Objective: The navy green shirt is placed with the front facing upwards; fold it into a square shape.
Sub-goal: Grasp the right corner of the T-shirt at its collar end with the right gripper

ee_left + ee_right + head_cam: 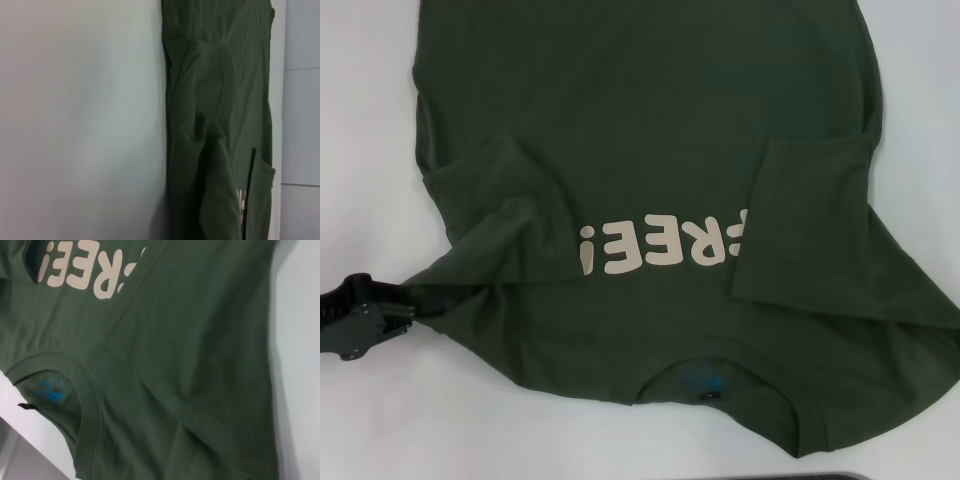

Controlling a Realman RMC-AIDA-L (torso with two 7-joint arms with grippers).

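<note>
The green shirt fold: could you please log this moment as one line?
shirt: front up, both sleeves folded inward | left gripper: at shirt's left shoulder edge | right gripper: out of view | square: not yet formed

Shirt hem: the navy green shirt (650, 120) runs off the head view's top edge.
Lettering (660, 245): first letter covered by the folded sleeve (800, 225).
Left hand (405, 310): fingertips buried in cloth.
Right hand: unseen.
</note>
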